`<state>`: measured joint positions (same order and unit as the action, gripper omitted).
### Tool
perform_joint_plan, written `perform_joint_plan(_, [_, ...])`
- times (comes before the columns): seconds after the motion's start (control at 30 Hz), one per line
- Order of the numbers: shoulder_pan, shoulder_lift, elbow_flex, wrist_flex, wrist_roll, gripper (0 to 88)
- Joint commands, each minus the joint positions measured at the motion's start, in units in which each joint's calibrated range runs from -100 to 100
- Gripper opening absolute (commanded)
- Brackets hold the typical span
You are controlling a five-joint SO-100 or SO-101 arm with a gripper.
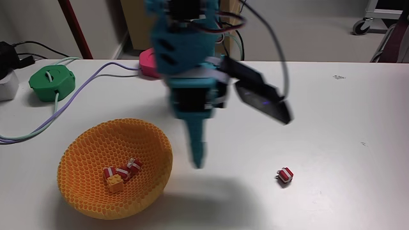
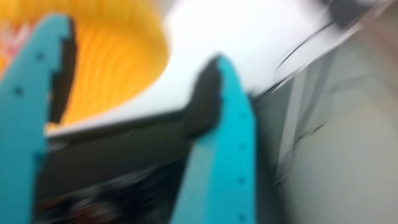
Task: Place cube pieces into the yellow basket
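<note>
Fixed view, left to right. A green puck point(image 1: 53, 83) sits at the far left of the white table point(image 1: 345, 128), with cables running from it. The yellow basket point(image 1: 115, 167) stands at the front left. It holds four cube pieces: three red-and-white cubes point(image 1: 133, 165) and one yellow-orange cube point(image 1: 115, 185), bunched together on the basket floor. A pink puck point(image 1: 148, 62) lies behind the arm, mostly hidden by it.

The teal gripper point(image 1: 199, 160) points down just right of the basket, its tip over bare table. It carries nothing. In the fixed view the fingers merge into one blurred point. In the wrist view two teal fingers point(image 2: 28, 118) stand apart with a gap between them, so the jaws are spread.

One more red-and-white cube point(image 1: 285, 174) lies on the table, well right of the gripper and well apart from the basket.

The wrist view is heavily blurred; part of the basket point(image 2: 118, 56) shows at upper left. No writing is legible.
</note>
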<state>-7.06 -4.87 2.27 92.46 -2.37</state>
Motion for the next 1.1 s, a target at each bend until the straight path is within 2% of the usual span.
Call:
perform_joint_plan(0.0, [-12.6,-1.7,2.6,-2.0,-1.8,23.7])
perform_joint_plan(0.13, [-21.2,4.8,2.3,-3.8,-4.4,25.9])
perform_joint_plan(0.3, [-25.7,13.4,-0.5,-6.5,-6.2,25.7])
perform_joint_plan(0.6, [-26.8,24.2,-13.2,-7.3,-6.7,24.1])
perform_joint_plan(1.07, [-28.8,28.0,-10.8,-11.7,-7.1,23.1])
